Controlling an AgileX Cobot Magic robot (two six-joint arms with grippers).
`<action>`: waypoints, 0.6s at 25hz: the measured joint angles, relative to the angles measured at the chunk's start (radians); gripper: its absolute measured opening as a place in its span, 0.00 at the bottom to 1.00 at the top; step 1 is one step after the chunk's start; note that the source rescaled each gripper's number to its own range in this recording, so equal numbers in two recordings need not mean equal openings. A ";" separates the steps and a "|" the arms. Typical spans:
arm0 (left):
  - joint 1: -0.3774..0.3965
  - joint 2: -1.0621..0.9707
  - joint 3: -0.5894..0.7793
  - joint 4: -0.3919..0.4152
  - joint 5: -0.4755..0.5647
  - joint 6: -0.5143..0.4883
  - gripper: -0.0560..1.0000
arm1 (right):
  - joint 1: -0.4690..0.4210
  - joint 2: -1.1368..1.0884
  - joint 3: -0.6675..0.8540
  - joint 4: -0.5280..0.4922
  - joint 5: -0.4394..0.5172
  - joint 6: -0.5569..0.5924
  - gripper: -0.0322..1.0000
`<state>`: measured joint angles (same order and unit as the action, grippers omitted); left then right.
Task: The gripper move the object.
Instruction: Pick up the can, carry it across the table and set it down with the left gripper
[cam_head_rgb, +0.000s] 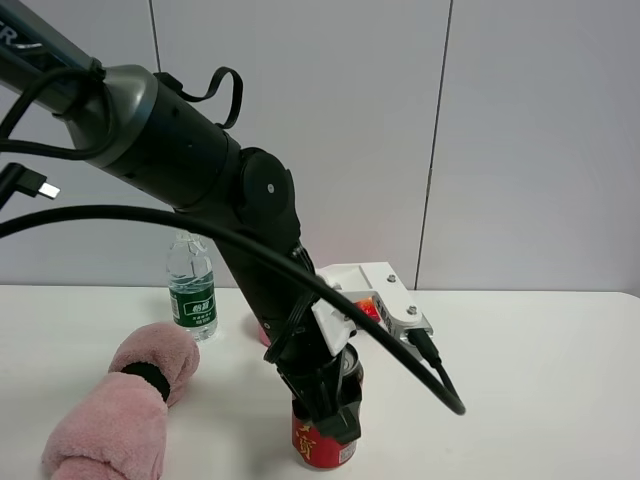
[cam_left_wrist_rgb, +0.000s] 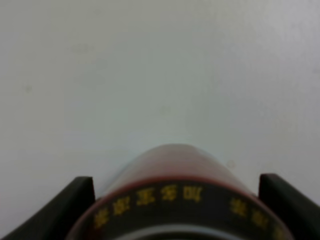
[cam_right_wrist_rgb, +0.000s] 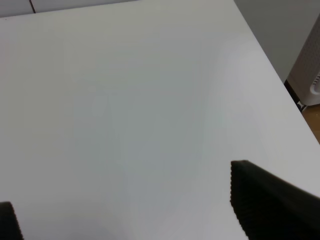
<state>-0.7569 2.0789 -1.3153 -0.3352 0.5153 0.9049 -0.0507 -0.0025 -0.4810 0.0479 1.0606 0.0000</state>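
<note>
The red can with yellow characters (cam_head_rgb: 322, 445) stands upright on the white table (cam_head_rgb: 540, 380) near its front edge. My left gripper (cam_head_rgb: 335, 412), black jaws under a white camera mount (cam_head_rgb: 372, 290), comes down over the can's top with one jaw on each side of its upper body. In the left wrist view the can (cam_left_wrist_rgb: 175, 172) fills the space between the jaws and both black fingers (cam_left_wrist_rgb: 75, 202) touch its sides. My right gripper (cam_right_wrist_rgb: 122, 187) shows only in the right wrist view, open and empty above bare table.
A clear water bottle with a green label (cam_head_rgb: 192, 285) stands at the back left. A pink plush roll with a black band (cam_head_rgb: 125, 405) lies at the front left. A red-yellow ball (cam_head_rgb: 370, 310) sits partly hidden behind the camera mount. The table's right edge (cam_right_wrist_rgb: 270, 65) shows in the right wrist view.
</note>
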 joint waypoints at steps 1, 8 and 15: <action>0.000 0.002 -0.012 0.003 0.019 0.000 0.14 | 0.000 0.000 0.000 0.000 0.000 0.000 1.00; 0.000 0.005 -0.268 0.031 0.247 -0.109 0.14 | 0.000 0.000 0.000 0.000 0.000 0.000 1.00; 0.000 0.050 -0.694 0.136 0.401 -0.252 0.14 | 0.000 0.000 0.000 0.000 0.000 0.000 1.00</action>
<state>-0.7569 2.1292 -2.0092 -0.1995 0.9163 0.6534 -0.0507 -0.0025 -0.4810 0.0479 1.0606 0.0000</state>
